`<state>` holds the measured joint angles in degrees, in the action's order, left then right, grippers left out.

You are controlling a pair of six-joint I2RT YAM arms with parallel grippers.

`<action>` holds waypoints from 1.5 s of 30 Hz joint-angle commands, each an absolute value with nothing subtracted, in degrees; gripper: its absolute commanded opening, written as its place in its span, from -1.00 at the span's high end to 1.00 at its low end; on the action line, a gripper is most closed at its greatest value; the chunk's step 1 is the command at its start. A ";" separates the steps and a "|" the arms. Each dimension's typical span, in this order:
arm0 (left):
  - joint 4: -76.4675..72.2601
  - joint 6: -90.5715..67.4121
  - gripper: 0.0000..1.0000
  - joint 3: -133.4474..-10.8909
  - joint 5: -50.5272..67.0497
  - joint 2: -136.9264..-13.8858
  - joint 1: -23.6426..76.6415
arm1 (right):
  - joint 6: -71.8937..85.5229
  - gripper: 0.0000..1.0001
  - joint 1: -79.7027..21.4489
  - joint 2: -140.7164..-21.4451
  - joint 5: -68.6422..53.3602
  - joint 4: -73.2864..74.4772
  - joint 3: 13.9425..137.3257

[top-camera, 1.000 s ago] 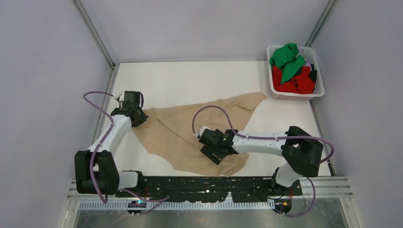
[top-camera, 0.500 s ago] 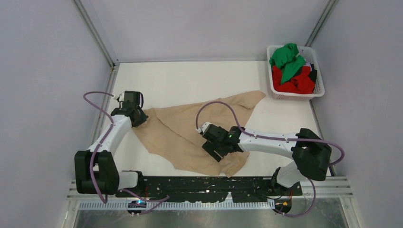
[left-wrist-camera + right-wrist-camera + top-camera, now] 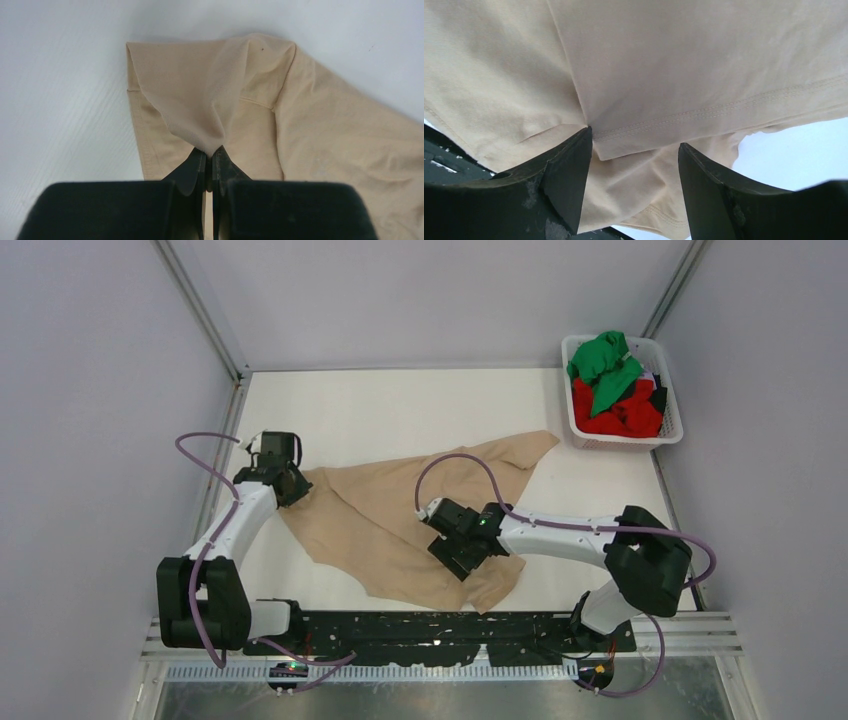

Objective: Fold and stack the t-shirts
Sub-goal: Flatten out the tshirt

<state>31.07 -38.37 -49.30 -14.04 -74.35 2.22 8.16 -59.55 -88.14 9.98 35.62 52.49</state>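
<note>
Beige t-shirt point(image 3: 370, 520) on table point(image 3: 400, 410) | basket point(image 3: 625, 442) far-right: green t-shirt point(image 3: 600, 365), red t-shirt point(image 3: 620, 418)

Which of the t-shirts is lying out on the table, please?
The beige t-shirt; the green t-shirt and the red t-shirt are bunched in the white basket.

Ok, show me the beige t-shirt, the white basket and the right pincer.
beige t-shirt point(image 3: 380, 530): top view, flat middle of the cloth.
white basket point(image 3: 620, 442): top view, its near wall.
right pincer point(image 3: 634, 140): right wrist view, midway between its open fingertips, over the shirt's hem.
</note>
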 commanded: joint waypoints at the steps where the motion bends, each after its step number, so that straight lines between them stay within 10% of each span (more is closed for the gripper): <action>1: 28.75 -37.95 1.00 -49.49 -13.46 -73.20 1.87 | 9.15 -0.39 -59.97 -87.11 5.85 34.46 52.92; 45: 28.22 -37.53 1.00 -48.89 -11.84 -71.95 1.93 | 15.90 -0.03 -55.28 -85.65 14.14 37.72 55.89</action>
